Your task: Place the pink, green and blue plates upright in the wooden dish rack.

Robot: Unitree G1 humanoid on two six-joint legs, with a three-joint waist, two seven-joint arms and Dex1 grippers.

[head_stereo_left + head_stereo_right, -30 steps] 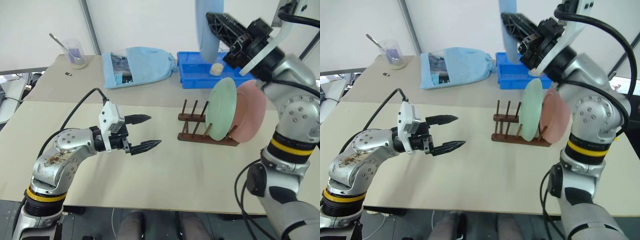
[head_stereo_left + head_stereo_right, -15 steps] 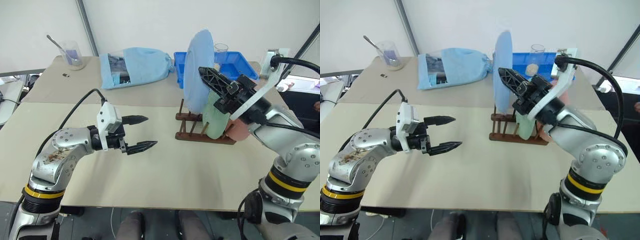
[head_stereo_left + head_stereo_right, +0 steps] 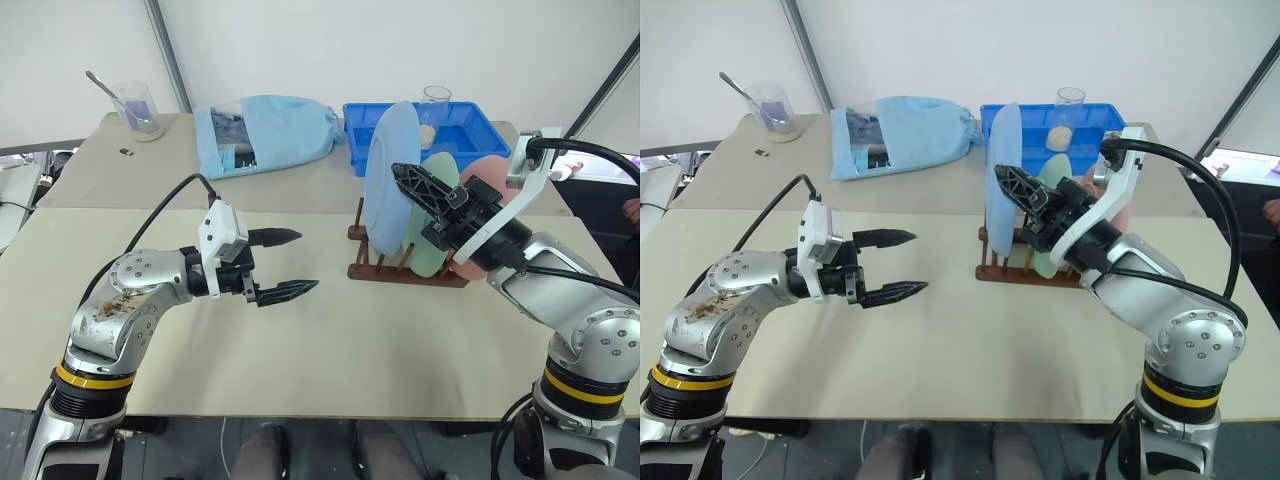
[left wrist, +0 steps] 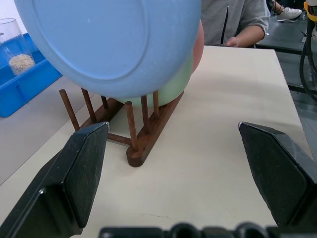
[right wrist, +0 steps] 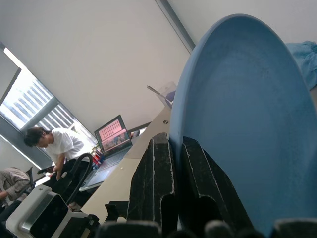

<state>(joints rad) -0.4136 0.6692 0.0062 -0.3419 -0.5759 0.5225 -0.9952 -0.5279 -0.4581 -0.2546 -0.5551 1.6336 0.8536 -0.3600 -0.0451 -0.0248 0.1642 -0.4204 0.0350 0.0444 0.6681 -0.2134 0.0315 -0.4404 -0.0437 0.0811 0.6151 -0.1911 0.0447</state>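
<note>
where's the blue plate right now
In the left eye view the blue plate stands upright over the wooden dish rack, pinched in the right gripper, just left of the green plate.

The left end effector point(image 3: 283, 263) hangs above the surface, pointing level toward the robot's right with its two black fingers spread wide and nothing between them. The right end effector point(image 3: 404, 177) reaches forward-left, fingers pinched together on the blue plate point(image 3: 388, 180).

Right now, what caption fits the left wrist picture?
Blue plate held over the wooden dish rack, green plate and pink plate behind it.
</note>
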